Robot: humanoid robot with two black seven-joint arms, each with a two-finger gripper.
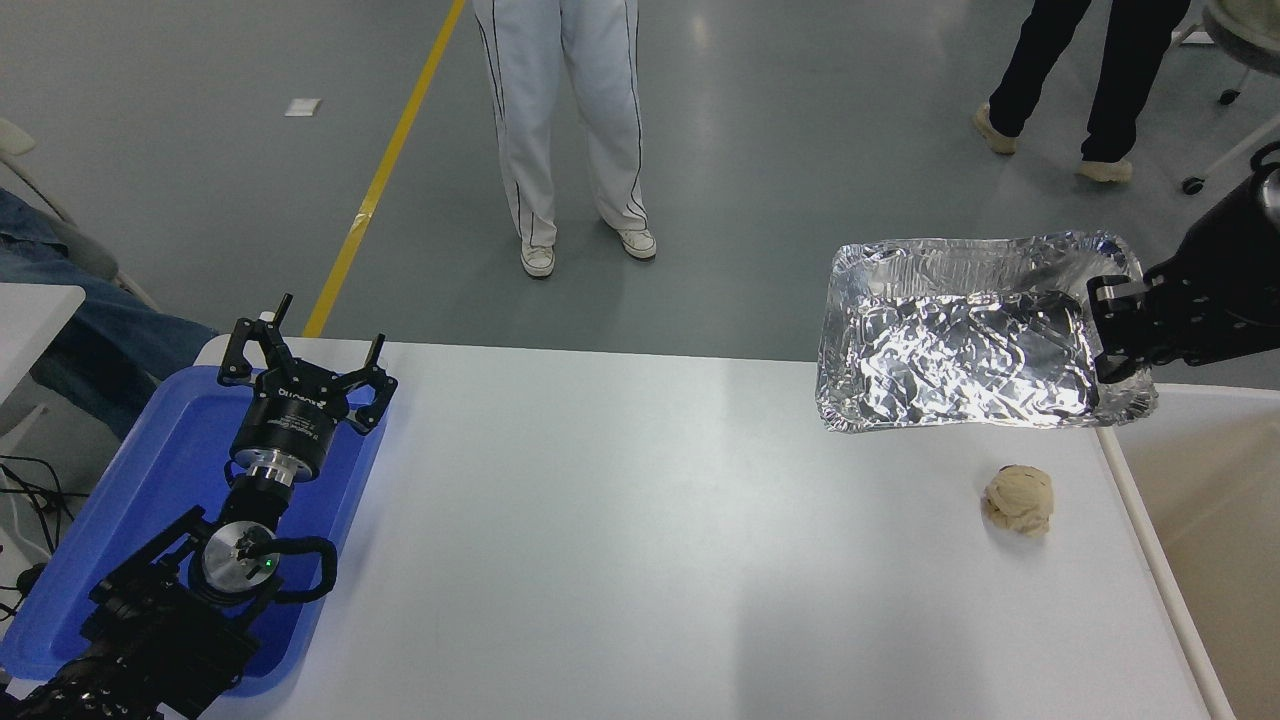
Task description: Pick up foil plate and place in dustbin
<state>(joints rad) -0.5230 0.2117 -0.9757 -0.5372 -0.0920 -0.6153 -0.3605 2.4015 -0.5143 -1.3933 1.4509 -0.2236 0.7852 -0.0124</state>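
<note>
Crinkled silver foil plate (960, 345) held aloft by right end effector (1118, 335), clamped on its right rim.

Plate is seen above white bench (640, 540), just left of cream-beige plastic dustbin (1200, 520), w/ tan paper ball (1019, 499) below. Left end effector (300, 372) is parked open over blue tray (150, 480).

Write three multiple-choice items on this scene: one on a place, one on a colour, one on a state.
1. Where is the tan paper ball?
A. on the white table
B. in the blue tray
C. on the floor
2. What colour is the tray under the parked left hand?
A. green
B. blue
C. red
3. The foil plate is:
A. flat on the table
B. in the dustbin
C. held aloft by the right hand

A: it sits near the right edge.
B: blue shows around the arm.
C: the hand grips its right rim.
</note>
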